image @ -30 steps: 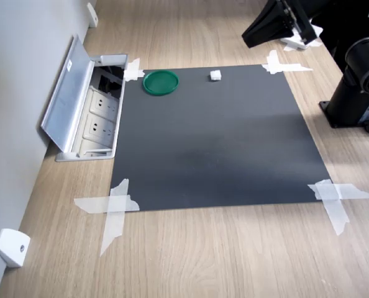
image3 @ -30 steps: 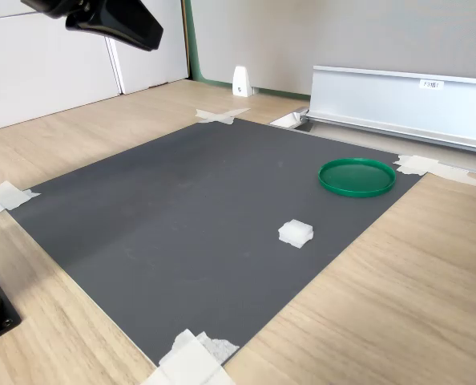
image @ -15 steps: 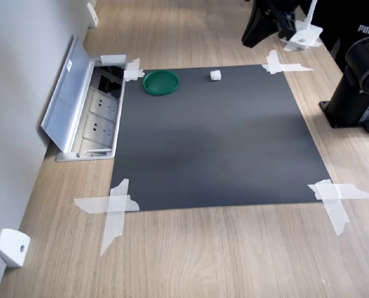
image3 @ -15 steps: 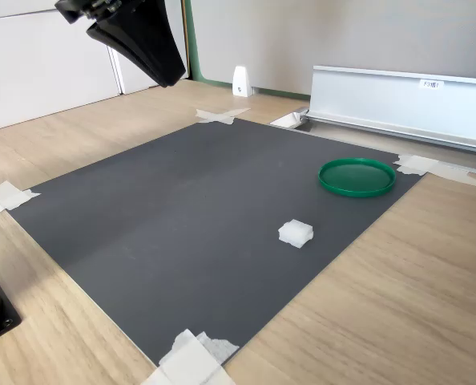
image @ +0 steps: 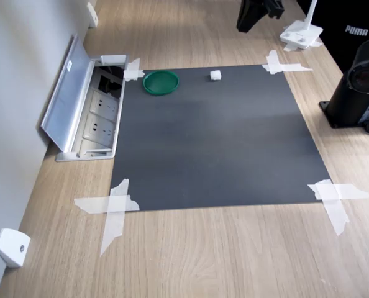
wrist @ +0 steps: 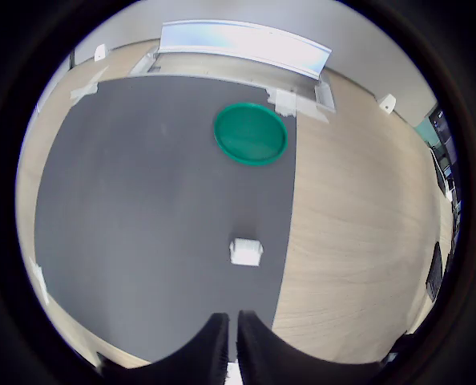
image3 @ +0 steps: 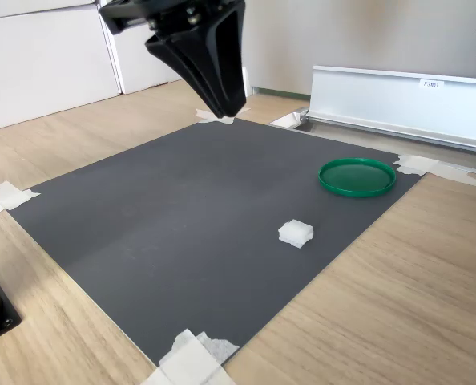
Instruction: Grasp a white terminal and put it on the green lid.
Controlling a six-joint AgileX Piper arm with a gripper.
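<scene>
End effector [image: 250,15] cropped by first exterior view's top edge

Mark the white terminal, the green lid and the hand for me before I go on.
white terminal [image3: 296,233], second exterior view, on its top face.
green lid [image3: 357,177], second exterior view, on the middle of the disc.
hand [wrist: 231,343], wrist view, midway between the two fingertips.
</scene>
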